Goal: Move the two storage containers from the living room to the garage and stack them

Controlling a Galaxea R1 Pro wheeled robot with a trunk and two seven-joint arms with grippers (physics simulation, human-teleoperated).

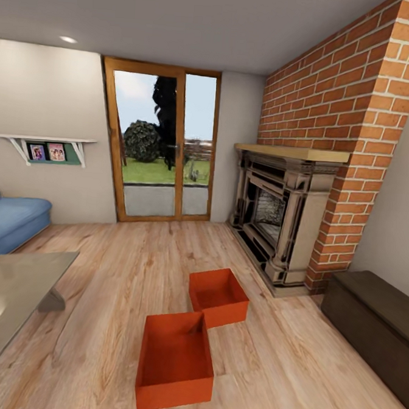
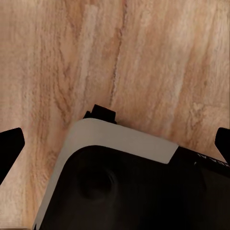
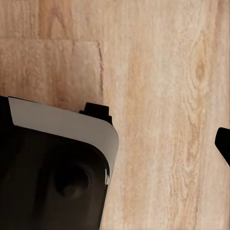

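where wood floor (image 1: 132,273) spreads, two orange-red lidless containers (image 1: 175,358) (image 1: 218,296) touch corners.

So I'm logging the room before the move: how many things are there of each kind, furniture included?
Orange-red storage containers: 2
Blue sofa: 1
Dark bench: 1
Grey table: 1
Wall shelf: 1
Fireplace: 1
Total: 7

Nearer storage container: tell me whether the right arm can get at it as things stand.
Probably not yet. The nearer storage container sits open on the wood floor ahead with nothing blocking it, touching the farther container. The right wrist view shows bare planks, so the arm likely needs to be brought closer.
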